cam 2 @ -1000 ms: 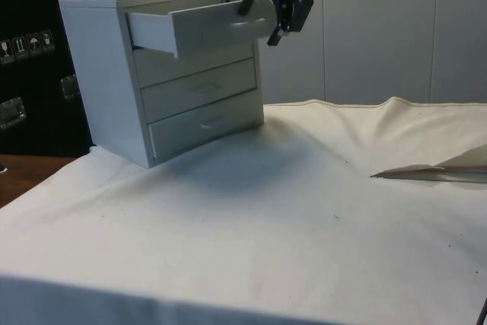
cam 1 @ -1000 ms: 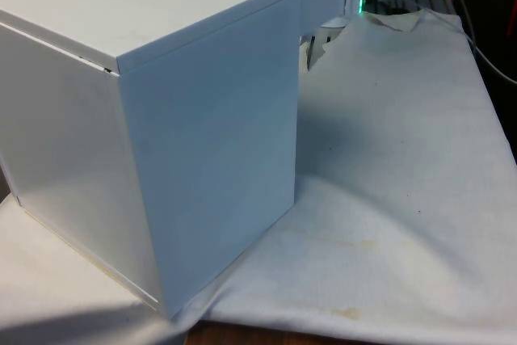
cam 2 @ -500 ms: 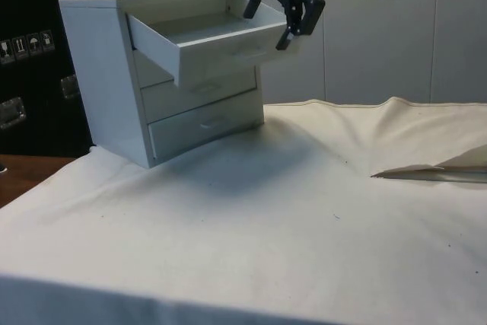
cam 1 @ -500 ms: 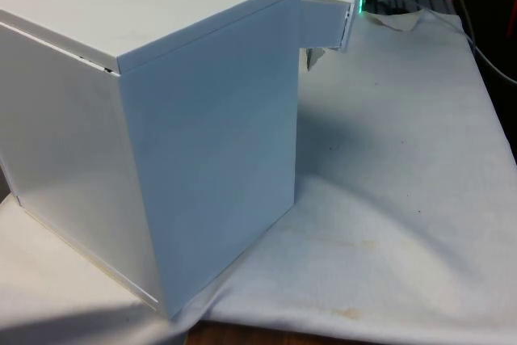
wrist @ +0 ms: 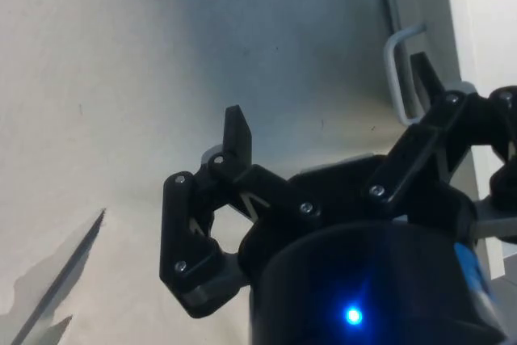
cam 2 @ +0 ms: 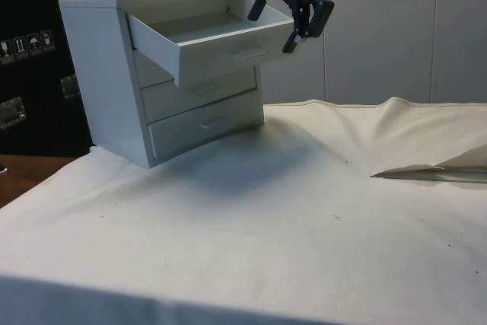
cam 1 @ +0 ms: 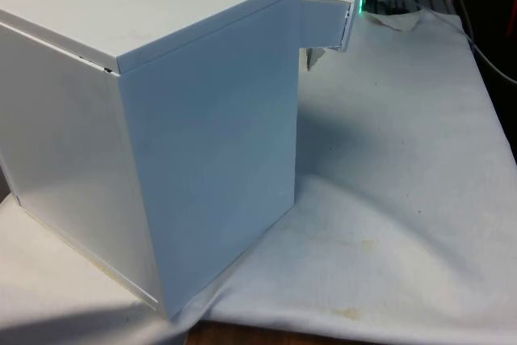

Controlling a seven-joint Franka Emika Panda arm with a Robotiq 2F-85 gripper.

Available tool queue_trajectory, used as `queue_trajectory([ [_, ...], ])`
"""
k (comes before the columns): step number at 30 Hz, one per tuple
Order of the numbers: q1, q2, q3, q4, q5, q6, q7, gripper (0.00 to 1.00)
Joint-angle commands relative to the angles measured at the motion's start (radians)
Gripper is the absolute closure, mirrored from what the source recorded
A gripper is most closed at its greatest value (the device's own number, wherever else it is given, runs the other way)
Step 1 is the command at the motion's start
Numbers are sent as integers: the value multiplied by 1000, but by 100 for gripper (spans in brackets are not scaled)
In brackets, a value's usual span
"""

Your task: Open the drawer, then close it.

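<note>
Table under white cloth (cam 2: 304,249): creased, a raised fold along the far edge in the side view; near edge cut off in both fixed views.

White four-drawer chest, box-shaped, plain panels (cam 2: 106,74): standing on the cloth at the side view's left. In the front view (cam 1: 161,119), back and side turned to the camera, drawer fronts hidden; left and top edges cut off there.

White top drawer, shallow tray with a flat front (cam 2: 221,39): pulled well out of the chest, roughly level. Interior seen only in part from the side; the visible floor bare, rest hidden behind the drawer's own front wall. In the front view, end of the drawer (cam 1: 327,23) projecting past the chest's far corner on the front view's right. Three lower drawers (cam 2: 202,104) pushed in flush; contents hidden.

Black two-finger gripper (cam 2: 293,24): just beside the far end of the top drawer's front, fingers spread apart, holding nothing. In the wrist view (wrist: 331,111), one fingertip over the cloth, the other close to the handle; contact there hard to make out.

Pale flat sheet, thin, pointed end (cam 2: 434,173): lying on the cloth at the side view's right, cut off by the picture edge; material unclear.

Small white bar handle, bent U-shape (wrist: 396,70): on a drawer front, between the spread fingers' line and the drawer face; faint in the side view.
</note>
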Motion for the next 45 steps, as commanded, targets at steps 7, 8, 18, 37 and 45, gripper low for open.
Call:
queue_trajectory([
  [7, -10, 8, 11, -2, -15, -3, 5, 0],
  [8, -12, 11, 13, -2, -17, -5, 5, 0],
  [18, -10, 35, 14, 10, -55, -34, 2, 0],
  [37, -8, 64, 41, 40, -96, -105, -4, 33],
  [45, -8, 66, 45, 42, -98, -113, -3, 77],
])
